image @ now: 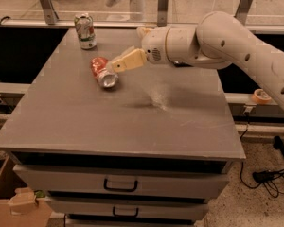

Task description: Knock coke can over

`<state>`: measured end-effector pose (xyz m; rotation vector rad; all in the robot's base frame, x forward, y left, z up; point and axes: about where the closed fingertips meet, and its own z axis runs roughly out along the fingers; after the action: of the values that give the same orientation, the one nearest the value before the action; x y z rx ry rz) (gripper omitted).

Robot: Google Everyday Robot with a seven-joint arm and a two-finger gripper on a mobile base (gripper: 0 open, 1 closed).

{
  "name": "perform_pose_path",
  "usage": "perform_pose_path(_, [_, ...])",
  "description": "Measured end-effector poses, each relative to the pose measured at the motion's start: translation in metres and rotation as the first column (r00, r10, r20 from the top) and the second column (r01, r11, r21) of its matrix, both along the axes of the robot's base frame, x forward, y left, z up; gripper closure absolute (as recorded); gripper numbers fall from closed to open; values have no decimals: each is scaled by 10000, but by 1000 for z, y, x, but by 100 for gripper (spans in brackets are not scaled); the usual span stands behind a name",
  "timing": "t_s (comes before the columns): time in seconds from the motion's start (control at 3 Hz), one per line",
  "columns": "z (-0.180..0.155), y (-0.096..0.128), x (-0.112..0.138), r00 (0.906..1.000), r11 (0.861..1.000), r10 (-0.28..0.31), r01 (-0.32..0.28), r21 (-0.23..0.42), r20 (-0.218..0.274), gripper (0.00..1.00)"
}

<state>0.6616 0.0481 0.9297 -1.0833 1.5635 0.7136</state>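
Note:
The red coke can point(103, 71) lies on its side on the grey table top point(85, 122), its silver end facing the front. My gripper point(119, 63), with cream-coloured fingers, sits just to the right of the can and slightly above it, close to the can's upper side. The white arm reaches in from the right.
A white and green can point(85, 30) stands upright at the table's back left, behind the coke can. A roll of tape point(261, 96) rests on a ledge at the right. Drawers point(118, 183) sit under the table top. A cardboard box point(14, 202) is on the floor at lower left.

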Motion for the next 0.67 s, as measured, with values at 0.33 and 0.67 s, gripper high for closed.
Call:
perform_pose_path(0.33, [9,-76,-7,9960,9923,-670,727,-1000,589,0])
perform_pose_path(0.67, [37,-155,-9,9790,9661,-1171,1512,-2091,1667,0])
